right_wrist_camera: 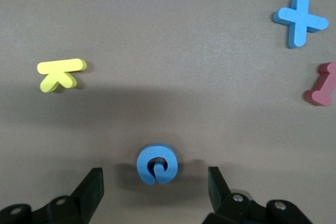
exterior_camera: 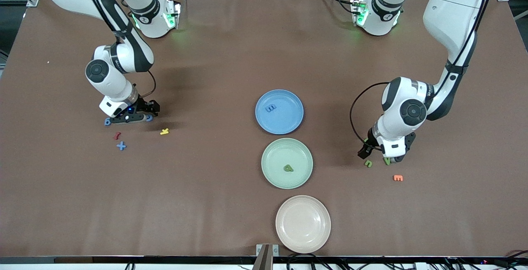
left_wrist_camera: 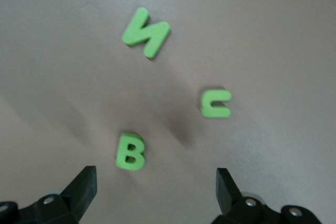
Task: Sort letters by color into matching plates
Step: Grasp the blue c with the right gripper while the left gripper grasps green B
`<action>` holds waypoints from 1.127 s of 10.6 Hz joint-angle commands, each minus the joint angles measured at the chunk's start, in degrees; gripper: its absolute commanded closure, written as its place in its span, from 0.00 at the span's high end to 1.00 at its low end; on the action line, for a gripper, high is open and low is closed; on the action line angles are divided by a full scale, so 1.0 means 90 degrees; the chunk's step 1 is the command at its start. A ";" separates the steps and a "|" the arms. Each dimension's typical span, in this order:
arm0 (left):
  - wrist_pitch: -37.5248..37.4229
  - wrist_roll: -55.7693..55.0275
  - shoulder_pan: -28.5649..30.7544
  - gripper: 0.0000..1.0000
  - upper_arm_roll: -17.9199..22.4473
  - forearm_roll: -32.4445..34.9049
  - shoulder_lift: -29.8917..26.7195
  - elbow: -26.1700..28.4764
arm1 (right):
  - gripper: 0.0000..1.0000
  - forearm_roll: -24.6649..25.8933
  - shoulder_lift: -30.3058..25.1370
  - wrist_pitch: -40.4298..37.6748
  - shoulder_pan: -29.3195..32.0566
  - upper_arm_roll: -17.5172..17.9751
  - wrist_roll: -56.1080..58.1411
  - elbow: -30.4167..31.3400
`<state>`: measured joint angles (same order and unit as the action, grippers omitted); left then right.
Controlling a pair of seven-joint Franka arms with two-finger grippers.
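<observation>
1. Overhead, the front view lines up three plates. The blue plate (exterior_camera: 288, 127) holds one blue letter (exterior_camera: 270, 108). At its six o'clock the green plate (exterior_camera: 274, 179) holds one green letter (exterior_camera: 288, 168), and at six o'clock again the cream plate (exterior_camera: 303, 243) sits bare. So the sort is begun, but most of it is left.
   - The right gripper (exterior_camera: 130, 118) is down low near the table, at about nine o'clock from the blue plate. The blue cross (exterior_camera: 121, 145) is at its seven o'clock, with the red piece (exterior_camera: 117, 135) close by. The yellow piece (exterior_camera: 164, 131) is at its four o'clock.
   - The left gripper (exterior_camera: 385, 159) is low near the table at three o'clock from the green plate. A small green piece (exterior_camera: 368, 163) lies just beside it, and the orange piece (exterior_camera: 398, 178) is at its four o'clock.

2. Next, the left wrist view shows the left gripper (left_wrist_camera: 155, 187) spread wide with nothing in it.
   - Three green letters lie on the cloth, the green B (left_wrist_camera: 130, 152), the green n (left_wrist_camera: 215, 103) and the green N (left_wrist_camera: 146, 32).
   - The B is closest but sits toward one finger (left_wrist_camera: 84, 184), so I judge the gripper must shift to centre on it before lowering and closing.

3. Lastly, the right wrist view shows the right gripper (right_wrist_camera: 156, 190) spread and empty too.
   - The round blue piece (right_wrist_camera: 157, 164) lies squarely between its fingers (right_wrist_camera: 94, 187). The step looks like a pick. The next move calls for a short drop, a close on the piece and a carry to the blue plate.
   - The blue cross (right_wrist_camera: 300, 19), red piece (right_wrist_camera: 321, 83) and yellow piece (right_wrist_camera: 61, 73) lie well apart from it.
</observation>
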<state>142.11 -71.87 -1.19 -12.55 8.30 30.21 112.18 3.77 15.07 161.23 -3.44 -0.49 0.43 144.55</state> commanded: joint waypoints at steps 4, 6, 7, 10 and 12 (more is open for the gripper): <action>0.0236 -0.0461 0.0074 1.00 -0.0012 0.0454 0.0071 0.0221 | 0.72 0.0001 0.0288 0.0016 0.0099 0.0016 0.0011 -0.0270; 0.0294 -0.0462 0.0103 1.00 -0.0012 0.0590 0.0168 0.0211 | 0.68 -0.0009 0.0327 0.0006 0.0060 0.0006 -0.0037 -0.0280; 0.0343 -0.0462 0.0161 1.00 -0.0012 0.0640 0.0188 0.0221 | 0.62 -0.0009 0.0337 -0.0004 0.0050 -0.0033 -0.0038 -0.0290; 0.0489 -0.0462 0.0171 1.00 -0.0012 0.0640 0.0296 0.0221 | 0.10 -0.0009 0.0356 -0.0014 0.0021 -0.0043 -0.0047 -0.0300; 0.0509 -0.0462 0.0162 1.00 -0.0012 0.0641 0.0316 0.0221 | 0.00 -0.0009 0.0279 -0.0091 0.0011 -0.0033 -0.0135 -0.0310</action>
<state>145.49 -74.27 0.04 -12.50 12.21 32.94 113.74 3.62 17.20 160.98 -3.46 -0.70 0.30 142.56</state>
